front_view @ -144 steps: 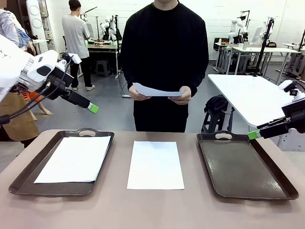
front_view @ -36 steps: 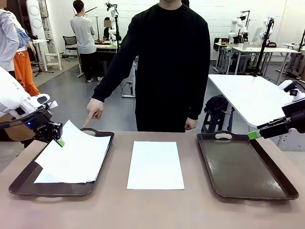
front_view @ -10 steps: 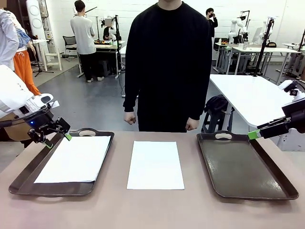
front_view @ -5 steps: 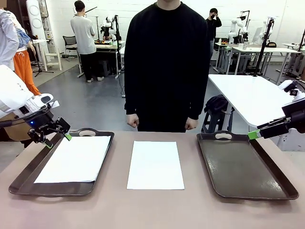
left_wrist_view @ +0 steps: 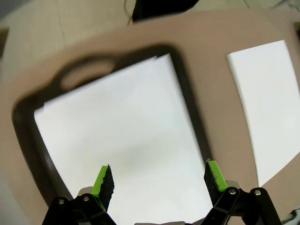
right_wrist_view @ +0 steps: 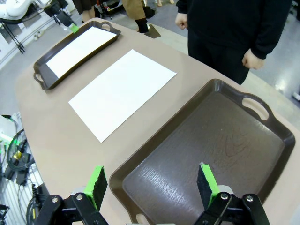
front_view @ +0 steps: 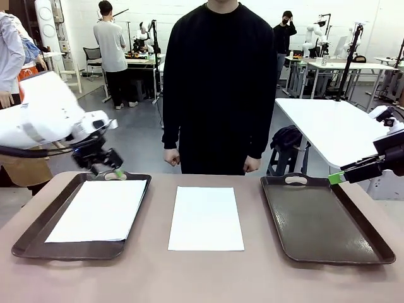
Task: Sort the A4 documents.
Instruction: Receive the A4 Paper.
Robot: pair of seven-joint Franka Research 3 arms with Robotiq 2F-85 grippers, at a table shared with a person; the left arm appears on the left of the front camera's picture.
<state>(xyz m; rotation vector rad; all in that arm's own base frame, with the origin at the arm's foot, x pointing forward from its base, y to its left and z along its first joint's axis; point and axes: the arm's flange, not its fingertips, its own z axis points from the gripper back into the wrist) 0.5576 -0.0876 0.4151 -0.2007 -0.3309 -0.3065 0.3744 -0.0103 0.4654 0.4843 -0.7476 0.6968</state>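
Swinging inward from its spot half a second ago, the left gripper (front_view: 113, 169) now hangs tilted down over the far handle of the dark brown plastic tray (front_view: 36, 222) left of the loose white A4 paper sheet (front_view: 205, 218), fingers spread wide and empty above the stacked white A4 sheets (front_view: 98, 209) lying in it. Right of the loose sheet, the right gripper (right_wrist_view: 152, 180) hovers unmoved at the bare second brown tray (front_view: 322, 221), fingers likewise apart.
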